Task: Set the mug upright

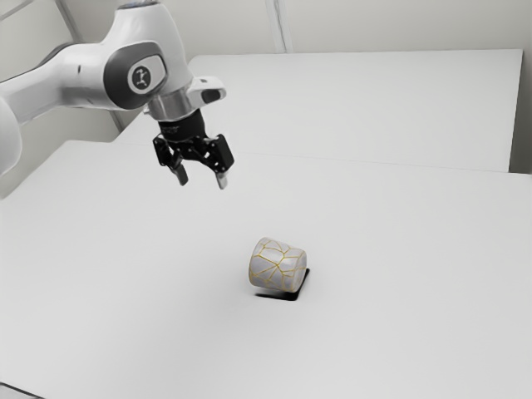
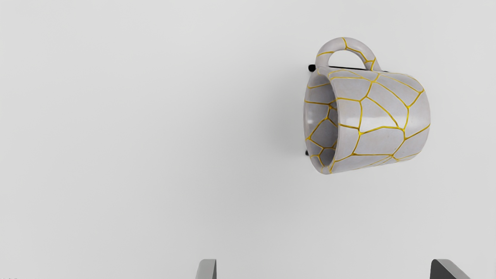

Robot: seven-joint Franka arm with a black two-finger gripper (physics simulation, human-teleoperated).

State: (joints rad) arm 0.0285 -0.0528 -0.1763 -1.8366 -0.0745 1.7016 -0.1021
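Low in the corner at the exterior view's left, see a thin dark line (image 1: pixel 21 391) at the white tabletop (image 1: pixel 125 291). Above, from that same side, reach in with the white jointed arm (image 1: pixel 158 37), bent downward at its end. Hold the black two-finger gripper (image 1: pixel 202 182) in the air over the tabletop, pointing down, with its fingers standing wide apart. Farther toward the exterior view's right, and lower, find the glossy pale grey mug (image 1: pixel 277 266) with gold crack-like lines, lying on its side on the tabletop, well apart from the gripper. Under and beside it, make out a flat black shape (image 1: pixel 291 296); cannot tell whether a shadow or a thing. Behind the tabletop, see a second white surface (image 1: pixel 357 100) stretching toward the exterior view's right, with a pale wall (image 1: pixel 399 25) beyond.

In the wrist view, see the grey fingertips (image 2: pixel 205 270) spread well apart. Look past them to the mug, nearer one finger's side than the other's, with its round open mouth (image 2: pixel 321 124) facing roughly along the line from finger to finger, and its looped handle (image 2: pixel 347 43) pointing away from the gripper. Make out gold lines inside the mouth too
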